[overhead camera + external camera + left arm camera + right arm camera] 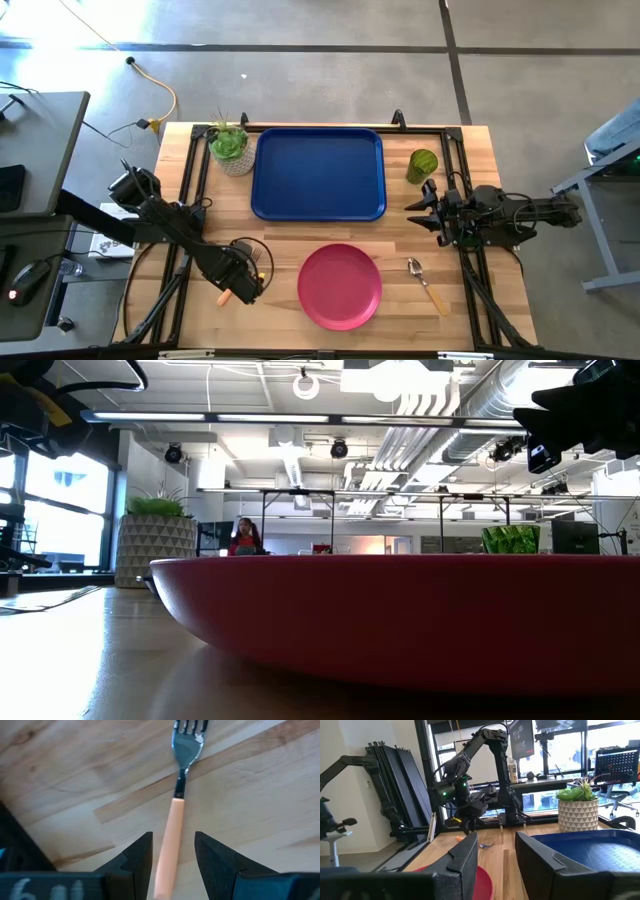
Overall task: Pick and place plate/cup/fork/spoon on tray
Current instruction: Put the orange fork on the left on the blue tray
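Left gripper point(172, 857): jaws spread, straddling fork point(176, 805) handle on table point(400, 310); right gripper point(492, 855): jaws spread, hovering beside tray point(318, 172)

The wooden table point(200, 320) is being occupied by six things. The tray point(318, 172) is being carried at its far middle, with a potted plant point(231, 148) just beside one end and the cup point(422, 165) near the other. The plate point(339, 286) is being borne at the near middle, with the fork point(176, 805) lying to one side and the spoon point(426, 283) to the other.
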### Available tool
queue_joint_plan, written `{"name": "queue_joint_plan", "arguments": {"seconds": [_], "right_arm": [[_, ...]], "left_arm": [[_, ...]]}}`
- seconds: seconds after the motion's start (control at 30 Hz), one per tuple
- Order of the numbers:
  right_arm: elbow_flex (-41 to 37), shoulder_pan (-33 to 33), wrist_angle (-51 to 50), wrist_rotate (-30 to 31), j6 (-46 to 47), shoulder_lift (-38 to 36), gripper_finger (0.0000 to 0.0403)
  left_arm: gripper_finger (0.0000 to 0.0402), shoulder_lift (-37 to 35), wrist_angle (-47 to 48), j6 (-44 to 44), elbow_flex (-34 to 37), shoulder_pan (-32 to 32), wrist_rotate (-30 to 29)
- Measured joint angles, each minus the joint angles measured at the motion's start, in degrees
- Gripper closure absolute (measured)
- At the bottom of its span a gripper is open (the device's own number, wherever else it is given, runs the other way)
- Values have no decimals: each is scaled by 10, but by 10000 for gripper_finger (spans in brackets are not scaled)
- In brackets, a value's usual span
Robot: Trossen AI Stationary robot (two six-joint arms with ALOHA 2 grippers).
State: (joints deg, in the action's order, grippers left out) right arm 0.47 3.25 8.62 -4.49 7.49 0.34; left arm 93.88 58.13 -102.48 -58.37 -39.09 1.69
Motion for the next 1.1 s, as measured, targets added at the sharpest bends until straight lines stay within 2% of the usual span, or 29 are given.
{"name": "queue_joint_plan", "arguments": {"seconds": [0.13, 0.4, 0.93, 1.1], "right_arm": [[0, 0, 0, 0, 0, 0, 279], [0, 0, 0, 0, 30, 0, 279], [0, 0, 0, 0, 30, 0, 279], [0, 0, 0, 0, 30, 0, 279]], "left_arm": [[267, 1, -55, -9, 29, 0, 0], [268, -1, -75, -15, 55, 0, 13], [272, -2, -153, -19, 107, 1, 25], [305, -2, -157, -19, 107, 1, 25]]}}
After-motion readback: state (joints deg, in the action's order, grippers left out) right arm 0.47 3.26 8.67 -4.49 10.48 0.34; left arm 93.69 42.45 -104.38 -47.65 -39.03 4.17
